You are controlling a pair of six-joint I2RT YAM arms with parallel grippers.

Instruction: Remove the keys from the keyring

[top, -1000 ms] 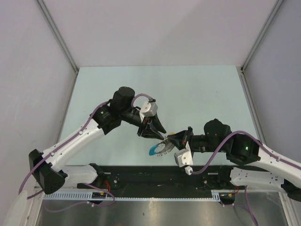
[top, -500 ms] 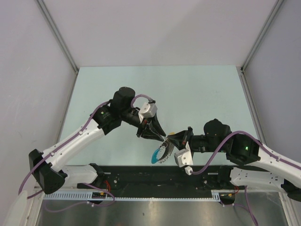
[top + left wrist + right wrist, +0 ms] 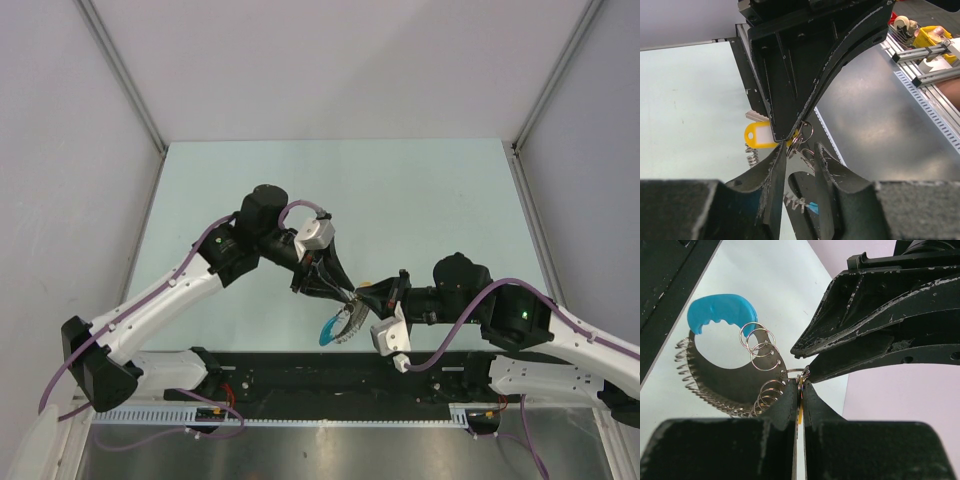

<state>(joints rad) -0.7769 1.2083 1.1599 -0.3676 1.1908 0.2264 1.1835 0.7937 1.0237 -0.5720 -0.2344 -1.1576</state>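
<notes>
The keys [image 3: 340, 322] hang between the two grippers above the table's near edge: several silvery pieces and rings on a dark curved piece with a bright blue end [image 3: 722, 312], also seen in the top view [image 3: 325, 332]. My right gripper [image 3: 800, 385] is shut on a flat yellow tag [image 3: 756, 136] and on the thin keyring [image 3: 795, 372] at its tips. My left gripper [image 3: 797, 157] faces it tip to tip. Its fingers stand a little apart, with rings [image 3: 806, 132] between them. In the top view the left gripper [image 3: 340, 288] almost meets the right gripper [image 3: 358, 298].
The pale green table [image 3: 400, 200] lies behind the grippers. The black base plate [image 3: 300, 372] and a slotted metal rail [image 3: 300, 412] lie below the hanging bunch. Grey walls close in the left, right and back.
The bunch has swung from fanned out sideways to hanging lower and narrower. My left gripper has moved slightly right and down, closer to the right gripper's tips. The right arm has hardly moved.
</notes>
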